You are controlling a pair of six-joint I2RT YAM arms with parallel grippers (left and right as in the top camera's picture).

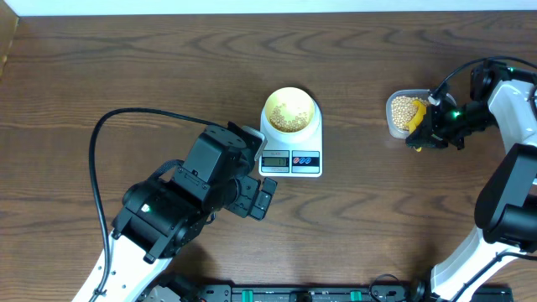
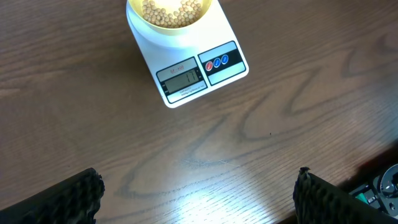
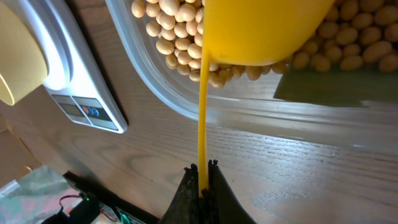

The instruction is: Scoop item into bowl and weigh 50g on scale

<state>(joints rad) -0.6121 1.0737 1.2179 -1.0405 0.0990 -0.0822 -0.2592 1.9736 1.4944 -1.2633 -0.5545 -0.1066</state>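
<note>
The white scale (image 1: 291, 144) stands mid-table with the pale yellow bowl (image 1: 291, 110) on it, a layer of beige beans (image 2: 172, 10) inside. My right gripper (image 3: 203, 167) is shut on the thin handle of a yellow measuring spoon (image 3: 261, 31), whose cup sits down among the beans (image 1: 404, 109) in the clear plastic tub (image 1: 401, 113) at the right. My left gripper (image 1: 262, 200) hovers open just in front of the scale (image 2: 189, 65), nothing between its fingers (image 2: 320, 196).
The table's far edge runs along the top of the overhead view. The left arm's black cable (image 1: 126, 117) loops over the wood at the left. A rail with electronics (image 1: 302, 294) lines the near edge.
</note>
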